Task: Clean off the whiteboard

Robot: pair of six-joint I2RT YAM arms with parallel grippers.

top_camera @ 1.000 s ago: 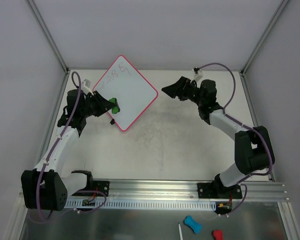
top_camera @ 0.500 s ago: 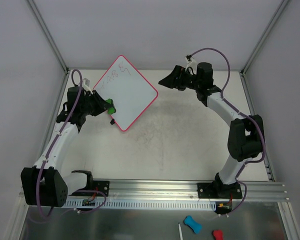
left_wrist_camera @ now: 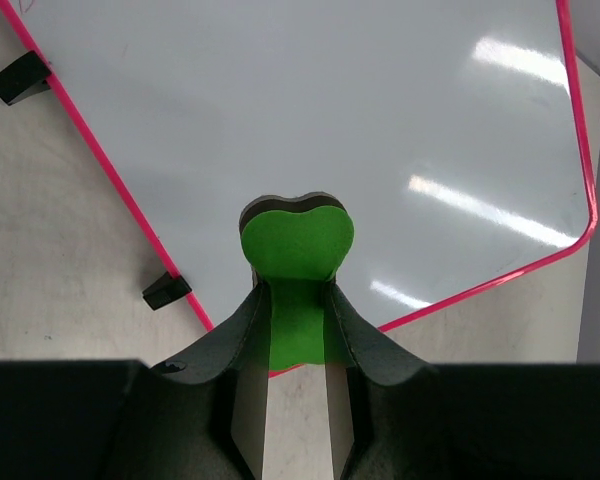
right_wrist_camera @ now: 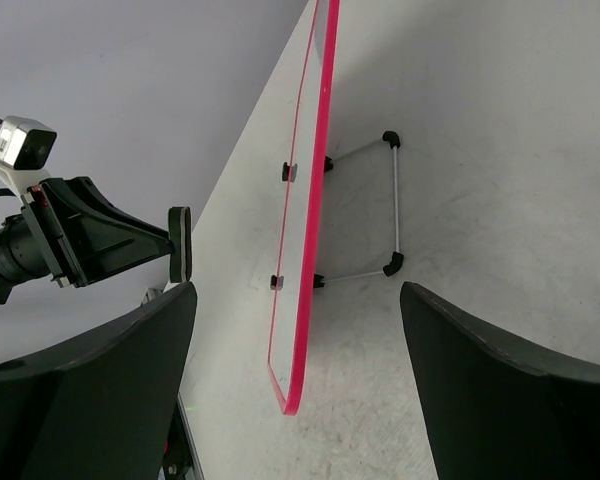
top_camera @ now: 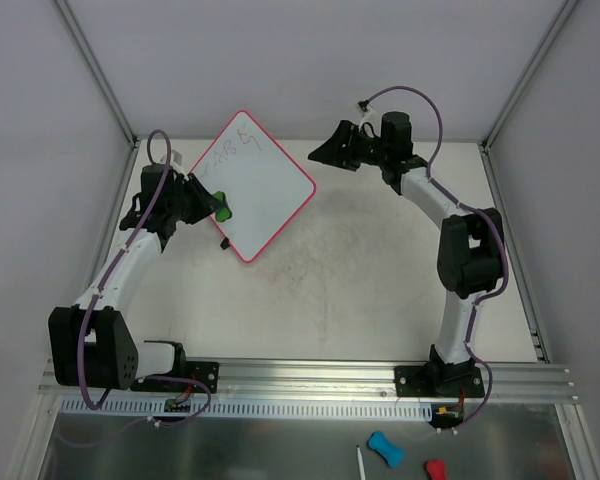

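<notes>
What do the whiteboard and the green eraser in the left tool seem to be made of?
The whiteboard: a glossy white coated panel, judging by the bright reflected streaks; its pink-red rim looks like plastic. The green eraser: matte, with no glare, probably foam over a dark felt-like layer.

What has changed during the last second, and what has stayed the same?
The right tool, open, moved farther out and leftward, toward the right corner of the whiteboard. The left tool, shut on the green eraser, drifted slightly left. The whiteboard and its scribbles stayed put.
</notes>
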